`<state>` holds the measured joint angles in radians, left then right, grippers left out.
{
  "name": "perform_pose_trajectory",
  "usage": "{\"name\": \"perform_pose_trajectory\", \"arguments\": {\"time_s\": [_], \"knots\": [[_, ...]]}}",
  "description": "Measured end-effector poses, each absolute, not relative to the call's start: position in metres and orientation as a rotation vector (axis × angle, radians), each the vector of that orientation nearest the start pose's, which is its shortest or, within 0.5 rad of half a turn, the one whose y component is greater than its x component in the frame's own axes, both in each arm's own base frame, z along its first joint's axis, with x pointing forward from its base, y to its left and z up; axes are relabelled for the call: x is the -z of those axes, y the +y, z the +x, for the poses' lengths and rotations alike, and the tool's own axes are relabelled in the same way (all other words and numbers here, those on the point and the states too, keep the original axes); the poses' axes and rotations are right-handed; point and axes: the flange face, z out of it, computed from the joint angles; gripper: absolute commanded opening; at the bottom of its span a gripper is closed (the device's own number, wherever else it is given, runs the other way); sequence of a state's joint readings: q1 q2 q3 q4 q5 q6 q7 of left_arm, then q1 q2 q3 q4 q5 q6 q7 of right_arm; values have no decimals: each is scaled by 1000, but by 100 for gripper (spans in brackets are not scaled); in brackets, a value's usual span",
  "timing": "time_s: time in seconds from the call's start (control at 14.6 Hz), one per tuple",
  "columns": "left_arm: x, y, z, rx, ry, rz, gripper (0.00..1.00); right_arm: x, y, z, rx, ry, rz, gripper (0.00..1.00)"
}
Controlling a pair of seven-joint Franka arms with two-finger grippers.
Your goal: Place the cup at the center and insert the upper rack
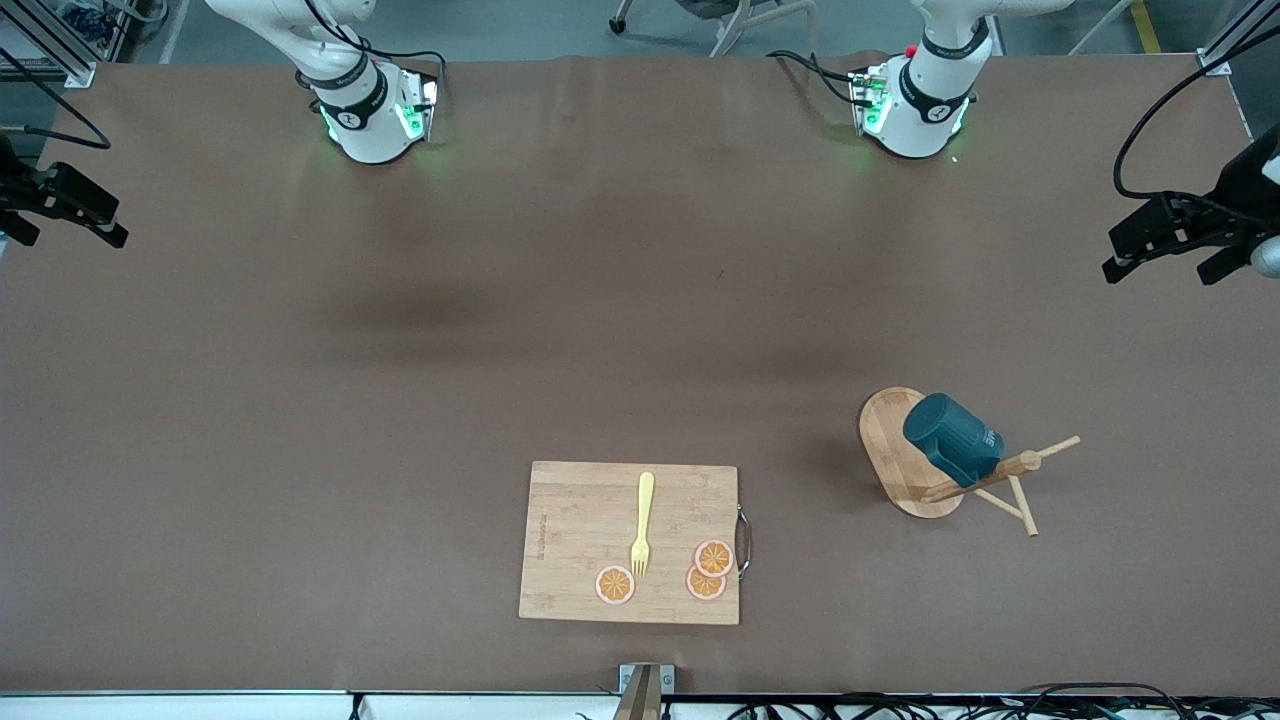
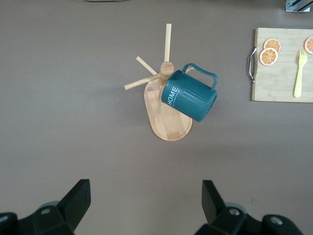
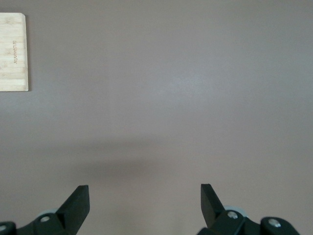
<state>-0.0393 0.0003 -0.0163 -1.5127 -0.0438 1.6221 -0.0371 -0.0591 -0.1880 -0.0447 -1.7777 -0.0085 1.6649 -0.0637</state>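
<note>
The dark teal cup (image 1: pixel 952 438) hangs tilted on a peg of the bamboo mug stand (image 1: pixel 890 455), toward the left arm's end of the table. In the left wrist view the cup (image 2: pixel 188 95) shows white lettering and its handle, over the stand's oval base (image 2: pixel 168 128). My left gripper (image 1: pixel 1160 262) is open and empty, up in the air over that end of the table; its fingers (image 2: pixel 78 198) frame bare table short of the stand. My right gripper (image 1: pixel 70 222) is open and empty over the table's other end, its fingers (image 3: pixel 78 200) over bare table.
A rectangular bamboo cutting board (image 1: pixel 580 540) lies near the front edge, mid-table, with a yellow fork (image 1: pixel 642 525) and three orange slices (image 1: pixel 615 585) on it. It has a metal handle (image 1: pixel 743 540). The board also shows in both wrist views (image 2: pixel 279 73) (image 3: pixel 13 51).
</note>
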Motion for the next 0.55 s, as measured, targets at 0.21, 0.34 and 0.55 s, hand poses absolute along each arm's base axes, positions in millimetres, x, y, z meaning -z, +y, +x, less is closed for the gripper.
{"name": "perform_pose_trajectory", "arguments": {"time_s": [0.21,0.34,0.55], "knots": [[-657,-36,559,171,30,-3186,100,-634,-61,500,117,79,-3143,100],[-657,-36,559,171,30,-3186,100,-634,-62,500,117,82,-3143,100],[-657,-36,559,171,30,-3186,100,-634,-62,500,117,81,-3143,100]]}}
